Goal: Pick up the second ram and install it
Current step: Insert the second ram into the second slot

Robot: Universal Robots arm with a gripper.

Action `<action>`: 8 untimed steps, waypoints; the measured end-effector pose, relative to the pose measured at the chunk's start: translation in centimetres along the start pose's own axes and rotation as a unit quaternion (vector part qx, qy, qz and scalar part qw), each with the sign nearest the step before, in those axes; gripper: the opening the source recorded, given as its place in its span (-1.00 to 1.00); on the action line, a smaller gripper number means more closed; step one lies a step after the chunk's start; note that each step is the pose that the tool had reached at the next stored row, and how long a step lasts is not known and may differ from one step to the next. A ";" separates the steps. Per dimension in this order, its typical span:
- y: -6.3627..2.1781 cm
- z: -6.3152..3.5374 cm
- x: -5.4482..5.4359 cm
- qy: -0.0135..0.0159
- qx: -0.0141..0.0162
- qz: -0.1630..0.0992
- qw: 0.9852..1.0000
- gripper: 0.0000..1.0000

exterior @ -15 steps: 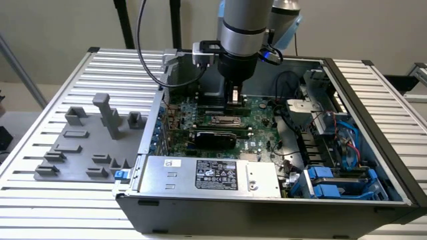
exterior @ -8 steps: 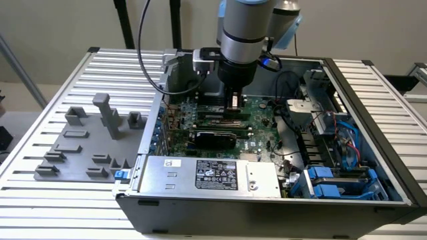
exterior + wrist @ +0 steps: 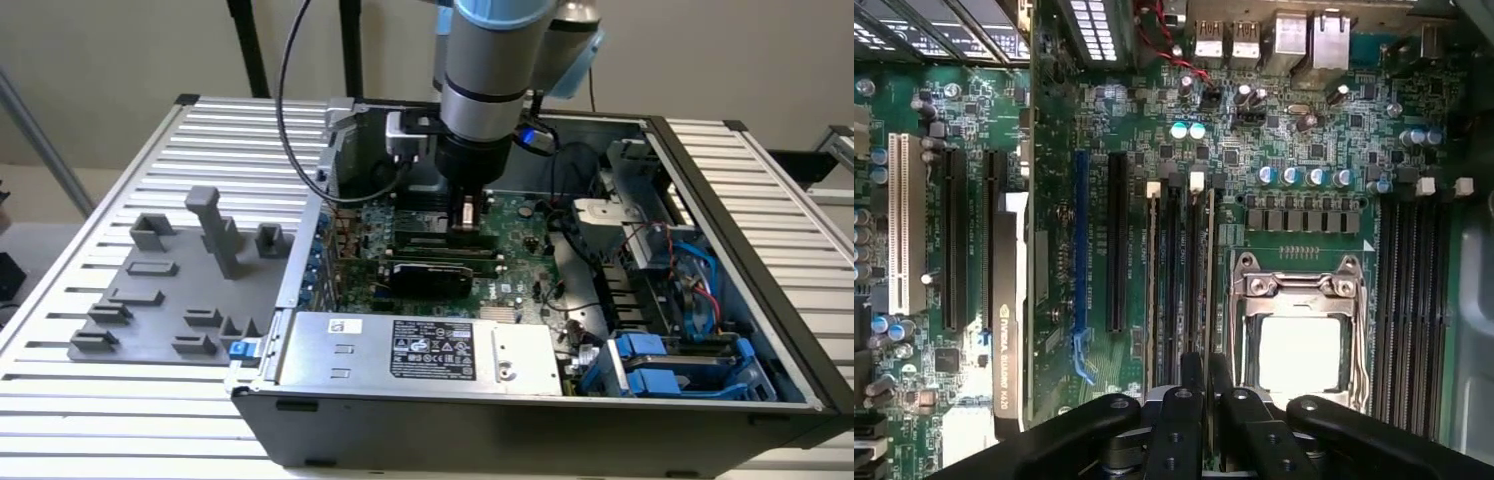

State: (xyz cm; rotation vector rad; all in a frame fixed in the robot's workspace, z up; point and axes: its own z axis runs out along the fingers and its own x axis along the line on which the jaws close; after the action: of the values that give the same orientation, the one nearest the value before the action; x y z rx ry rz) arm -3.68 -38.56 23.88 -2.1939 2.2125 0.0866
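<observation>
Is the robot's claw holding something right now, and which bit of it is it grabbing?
Yes. The gripper is pinching the second ram by its near end, with the stick standing edge-on over the motherboard's memory slots.

The second ram [image 3: 1203,280] is showing edge-on in the wrist view as a slim, dark grey-green strip, standing upright on its long edge and running lengthwise along the parallel memory slots beside the processor socket. One end is sitting between the gripper [image 3: 1205,385] fingertips, which are closing on its two flat faces. It is probably resting in its slot, though how deep is unclear. In the exterior view the second ram [image 3: 461,238] is lying just toward twelve o'clock from centre.
</observation>
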 end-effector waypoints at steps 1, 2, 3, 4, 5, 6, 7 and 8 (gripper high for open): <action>-0.01 0.18 0.0 0.000 0.000 0.000 1.000 -1.00; -0.01 0.32 0.0 0.000 0.000 0.000 1.000 -1.00; -0.01 0.37 0.0 0.000 0.000 0.000 1.000 -1.00; -0.01 0.36 0.0 0.000 0.000 0.000 1.000 -1.00; -0.01 0.36 0.0 0.000 0.000 0.000 1.000 -1.00; -0.01 0.36 0.0 0.000 0.000 0.000 1.000 -1.00; -0.02 0.39 0.0 0.000 0.000 0.000 1.000 -1.00; -0.02 0.43 0.0 0.000 0.000 0.000 1.000 -1.00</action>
State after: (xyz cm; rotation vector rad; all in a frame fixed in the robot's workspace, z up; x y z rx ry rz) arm -3.67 -38.55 23.44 -2.1943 2.2130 0.0874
